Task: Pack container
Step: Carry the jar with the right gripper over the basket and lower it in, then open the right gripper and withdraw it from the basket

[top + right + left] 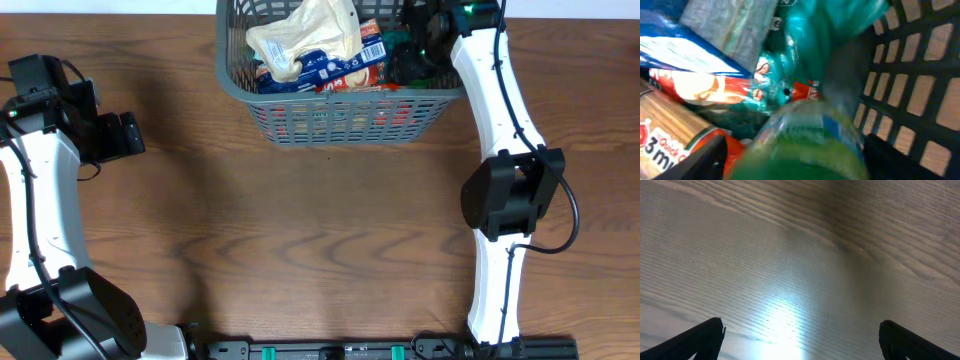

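The dark grey slotted basket [340, 108] stands at the table's far middle, holding a cream bag [300, 35], a blue and red packet [345, 66] and other packets. My right gripper [415, 45] is down inside its right end, and its fingers [800, 162] are opening around a green-lidded jar [805, 142]. The jar sits beside the basket's lattice wall [905, 90], over a teal packet [810, 45]. My left gripper [130, 133] is open and empty over bare wood [800, 335] at the far left.
A pasta pack with red print [665, 132] and a blue packet [685, 50] lie left of the jar in the basket. The right arm [500, 120] reaches along the basket's right side. Bare wood table [320, 240] lies in front.
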Controlling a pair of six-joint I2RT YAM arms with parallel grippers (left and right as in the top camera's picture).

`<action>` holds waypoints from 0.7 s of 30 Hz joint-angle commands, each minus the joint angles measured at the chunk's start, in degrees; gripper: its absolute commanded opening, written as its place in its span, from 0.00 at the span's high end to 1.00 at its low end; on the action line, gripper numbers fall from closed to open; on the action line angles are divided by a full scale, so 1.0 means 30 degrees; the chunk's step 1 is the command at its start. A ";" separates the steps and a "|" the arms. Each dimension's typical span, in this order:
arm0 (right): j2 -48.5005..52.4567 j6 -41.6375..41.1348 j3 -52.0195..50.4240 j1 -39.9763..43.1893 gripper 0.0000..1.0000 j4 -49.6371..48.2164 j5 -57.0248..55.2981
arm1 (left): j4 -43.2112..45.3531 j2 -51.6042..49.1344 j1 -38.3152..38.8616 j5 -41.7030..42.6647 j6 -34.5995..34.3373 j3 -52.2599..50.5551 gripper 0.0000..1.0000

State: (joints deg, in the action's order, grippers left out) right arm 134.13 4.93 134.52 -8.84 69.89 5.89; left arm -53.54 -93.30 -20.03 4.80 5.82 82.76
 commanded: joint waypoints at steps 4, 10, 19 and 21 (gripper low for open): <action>-0.0153 -0.0066 0.0532 0.0663 0.01 0.0117 -0.0780 | -0.0007 0.0423 0.0044 0.0197 0.0146 0.0080 0.01; -0.1428 -0.0066 0.2696 0.0634 0.01 -0.0066 -0.0801 | 0.0335 0.0729 0.0044 0.0197 0.0211 0.0087 0.01; -0.4677 -0.1282 0.6499 0.1902 0.01 0.0364 -0.0969 | 0.0612 0.3657 0.0721 0.0219 0.0641 0.0131 0.02; -0.5603 -0.2040 0.6499 0.2550 0.01 0.1195 -0.1712 | 0.0444 0.4670 0.1311 0.0219 0.0685 0.0131 0.01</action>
State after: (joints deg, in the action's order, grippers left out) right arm 121.97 2.74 152.81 -3.97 71.42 4.03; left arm -51.64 -83.42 -18.00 4.80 6.46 82.76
